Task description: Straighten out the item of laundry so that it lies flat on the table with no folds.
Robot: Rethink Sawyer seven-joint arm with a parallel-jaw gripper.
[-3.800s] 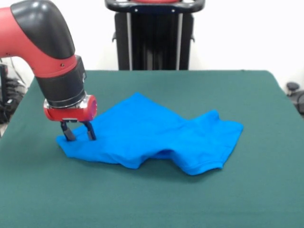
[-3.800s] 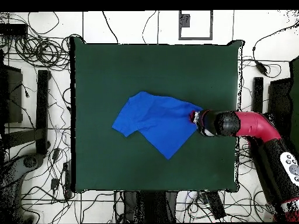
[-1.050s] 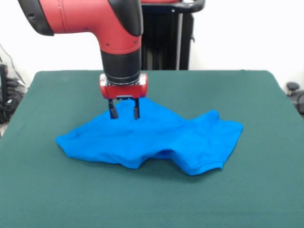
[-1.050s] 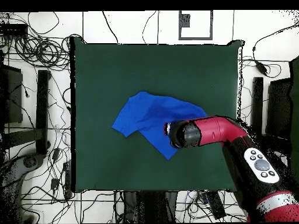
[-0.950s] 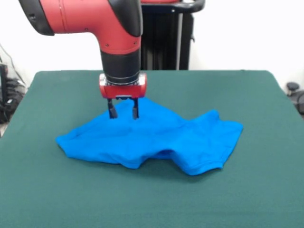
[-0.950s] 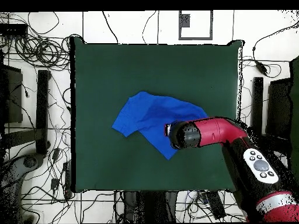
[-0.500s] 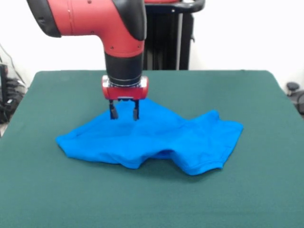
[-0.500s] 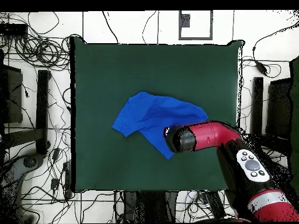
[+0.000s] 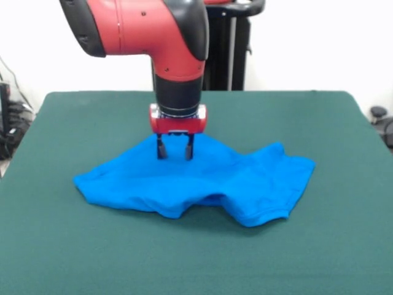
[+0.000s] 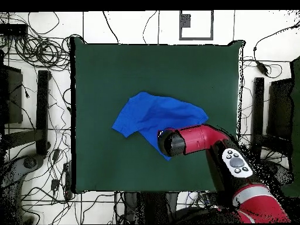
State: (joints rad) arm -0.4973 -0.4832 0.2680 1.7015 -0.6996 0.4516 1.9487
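Gripper (image 9: 175,151) spread, poised over far edge of rumpled shirt (image 9: 202,178) lying folded on bench (image 9: 319,246).

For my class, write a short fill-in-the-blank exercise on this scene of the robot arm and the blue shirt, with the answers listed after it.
1. The T-shirt lying on the table is bright ____.
2. The gripper is ____, with a gap between its two fingers.
3. The tabletop is dark ____.
4. The shirt does not lie flat: it is ____.

Missing words: blue; open; green; folded
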